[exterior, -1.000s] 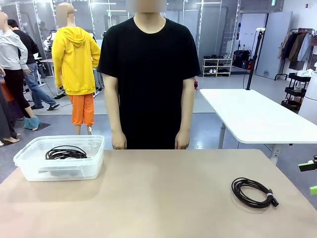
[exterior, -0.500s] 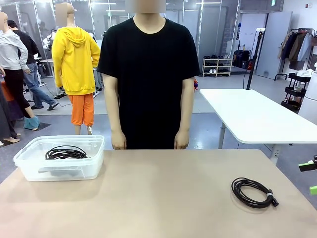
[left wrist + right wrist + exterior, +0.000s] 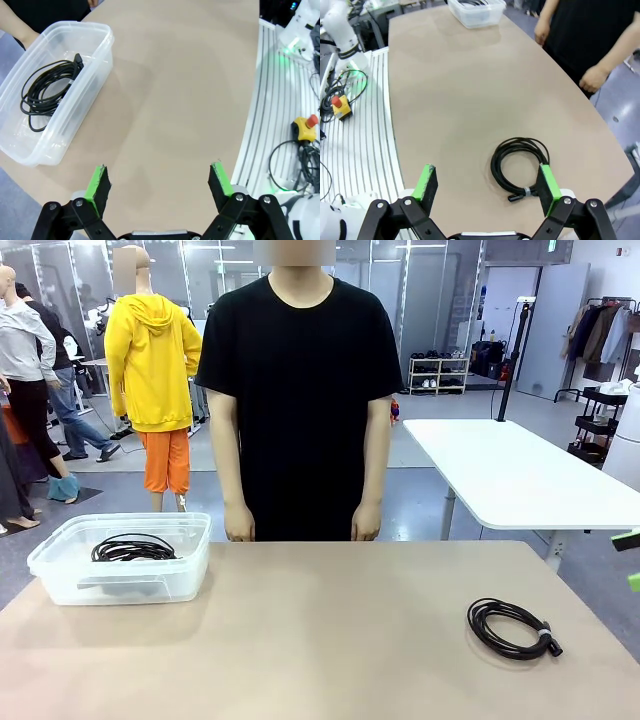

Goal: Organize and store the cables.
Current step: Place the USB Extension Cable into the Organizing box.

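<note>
Near the camera, the right gripper (image 3: pixel 487 187) hangs spread wide above a loose cable (image 3: pixel 509 628) on the tan table (image 3: pixel 330 640). The left gripper (image 3: pixel 160 180) is spread too, holding nothing. Farther left, a second cable (image 3: pixel 132 548) lies coiled in a clear bin (image 3: pixel 70 575), partly blurred by its wall. A person (image 3: pixel 300 390) stands at the far edge.

Worktop (image 3: pixel 330 640): broad bare middle, passable from either side. Obstacles: clear tub (image 3: pixel 120 565) at far-left corner, holding one coiled cable (image 3: pixel 133 548); second coiled cable (image 3: pixel 510 628) lying flat near right edge; person's hands (image 3: pixel 240 525) hung at the far edge.
</note>
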Robot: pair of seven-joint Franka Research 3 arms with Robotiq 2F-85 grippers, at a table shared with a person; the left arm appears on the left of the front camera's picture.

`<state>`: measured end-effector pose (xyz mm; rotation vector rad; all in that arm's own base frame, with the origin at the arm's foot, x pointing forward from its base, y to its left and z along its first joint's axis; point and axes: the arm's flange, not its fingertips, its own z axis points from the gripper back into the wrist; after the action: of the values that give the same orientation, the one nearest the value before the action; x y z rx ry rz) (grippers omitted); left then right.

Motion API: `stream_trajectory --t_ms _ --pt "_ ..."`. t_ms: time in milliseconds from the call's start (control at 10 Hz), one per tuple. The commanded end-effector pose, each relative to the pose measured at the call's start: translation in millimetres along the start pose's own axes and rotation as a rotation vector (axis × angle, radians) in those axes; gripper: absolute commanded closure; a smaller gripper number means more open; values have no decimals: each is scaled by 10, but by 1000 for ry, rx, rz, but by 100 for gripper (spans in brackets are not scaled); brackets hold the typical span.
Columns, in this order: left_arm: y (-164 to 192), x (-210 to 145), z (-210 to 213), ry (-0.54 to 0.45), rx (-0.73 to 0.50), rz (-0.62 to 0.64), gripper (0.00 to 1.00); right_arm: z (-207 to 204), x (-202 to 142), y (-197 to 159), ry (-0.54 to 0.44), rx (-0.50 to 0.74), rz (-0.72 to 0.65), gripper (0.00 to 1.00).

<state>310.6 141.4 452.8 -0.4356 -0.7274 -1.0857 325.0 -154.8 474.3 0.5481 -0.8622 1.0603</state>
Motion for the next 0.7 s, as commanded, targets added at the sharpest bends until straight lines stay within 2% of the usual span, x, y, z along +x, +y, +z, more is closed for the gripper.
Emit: stream_trajectory --t_ms 0,300,500,600 --pt "-12 -8 10 8 5 -5 0 -50 298 -78 119 -57 -176 0" --pt "-12 -8 10 8 5 -5 0 -370 675 -461 406 -225 -449 0" --pt "-12 -8 10 8 5 -5 0 -667 576 -695 570 -394 -582 0" --pt "-12 -8 10 8 5 -5 0 -789 512 -787 603 -406 -650 0"
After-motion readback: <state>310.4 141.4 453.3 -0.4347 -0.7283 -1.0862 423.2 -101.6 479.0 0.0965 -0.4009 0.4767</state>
